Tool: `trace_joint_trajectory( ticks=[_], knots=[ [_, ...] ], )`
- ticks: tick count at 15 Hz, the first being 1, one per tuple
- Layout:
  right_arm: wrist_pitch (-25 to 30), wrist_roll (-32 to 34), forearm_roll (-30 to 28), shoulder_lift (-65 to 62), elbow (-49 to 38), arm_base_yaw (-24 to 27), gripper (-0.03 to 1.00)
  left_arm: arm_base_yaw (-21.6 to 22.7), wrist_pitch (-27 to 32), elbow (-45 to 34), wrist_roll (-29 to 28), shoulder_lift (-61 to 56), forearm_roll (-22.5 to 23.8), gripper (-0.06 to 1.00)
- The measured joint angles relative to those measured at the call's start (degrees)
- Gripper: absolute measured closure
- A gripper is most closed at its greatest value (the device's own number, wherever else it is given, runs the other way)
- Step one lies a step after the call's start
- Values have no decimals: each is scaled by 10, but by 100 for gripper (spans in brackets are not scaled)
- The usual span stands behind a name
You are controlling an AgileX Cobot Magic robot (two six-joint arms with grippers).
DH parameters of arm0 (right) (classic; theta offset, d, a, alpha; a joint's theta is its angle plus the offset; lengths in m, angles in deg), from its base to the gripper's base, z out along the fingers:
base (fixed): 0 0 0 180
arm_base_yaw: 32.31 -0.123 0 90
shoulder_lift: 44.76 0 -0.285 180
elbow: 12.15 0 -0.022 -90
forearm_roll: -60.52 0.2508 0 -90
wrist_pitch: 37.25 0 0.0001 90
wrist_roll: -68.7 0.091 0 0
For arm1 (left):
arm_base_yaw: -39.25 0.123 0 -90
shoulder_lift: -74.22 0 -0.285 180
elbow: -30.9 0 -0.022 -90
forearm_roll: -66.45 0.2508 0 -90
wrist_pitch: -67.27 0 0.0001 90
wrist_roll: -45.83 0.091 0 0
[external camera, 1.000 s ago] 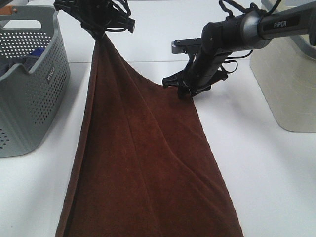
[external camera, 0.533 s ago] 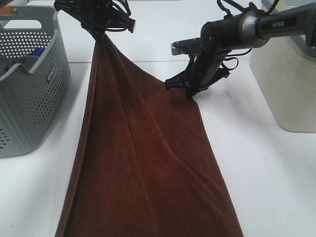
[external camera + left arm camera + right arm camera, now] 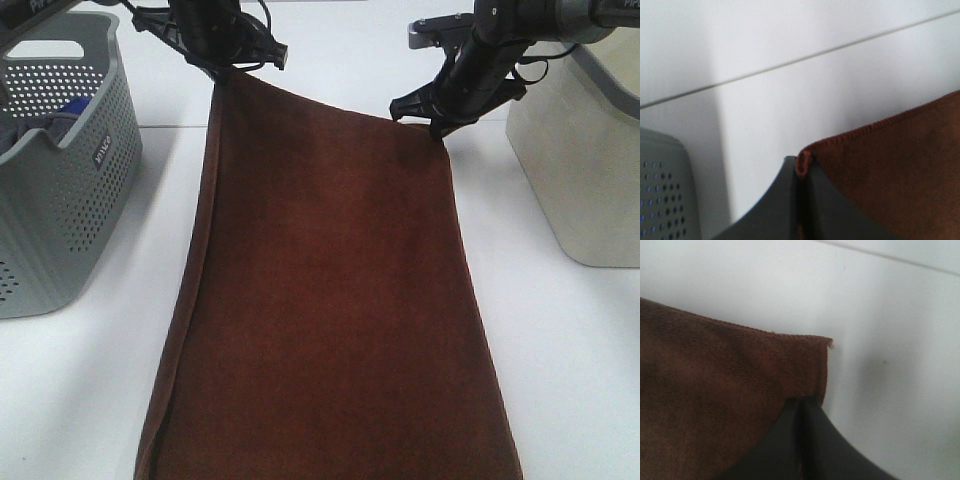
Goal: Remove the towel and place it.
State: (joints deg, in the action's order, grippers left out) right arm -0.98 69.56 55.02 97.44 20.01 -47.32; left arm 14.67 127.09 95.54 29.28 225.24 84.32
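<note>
My wrist views show each corner pinched: left tool (image 3: 801, 172) and right tool (image 3: 801, 405) clenched on the towel (image 3: 330, 300), which the overhead shows stretched between them, its far edge lifted off the table, reddish-brown.

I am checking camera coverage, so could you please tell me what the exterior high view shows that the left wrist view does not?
Only the exterior high view shows the right hand shut on the towel's far right corner, the beige bin, the blue cloth inside the basket, and the towel held up by its far corners, sloping down toward the near side. Only the left wrist view shows the towel's hemmed corner pinched between that hand's fingers, close up. Both show the left hand, the towel and the grey basket.
</note>
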Motion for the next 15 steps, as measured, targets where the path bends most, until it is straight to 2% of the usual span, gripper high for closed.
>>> trace_joint_trajectory(
  ticks=[1,4,7,12,15],
  knots=[
    [-27,-1,-13,0,13,-1,97,9,-58,0,-5,14,0,94],
    [-96,-1,-42,1,25,-1,97,36,-174,0,-32,41,-1,94],
    [-159,-1,-57,13,33,-1,97,49,-280,0,-30,68,1,94],
    [-172,14,-73,93,109,6,97,48,-407,0,-27,111,41,94],
    [-186,15,-75,119,128,15,97,48,-460,0,-27,132,99,94]
  ],
)
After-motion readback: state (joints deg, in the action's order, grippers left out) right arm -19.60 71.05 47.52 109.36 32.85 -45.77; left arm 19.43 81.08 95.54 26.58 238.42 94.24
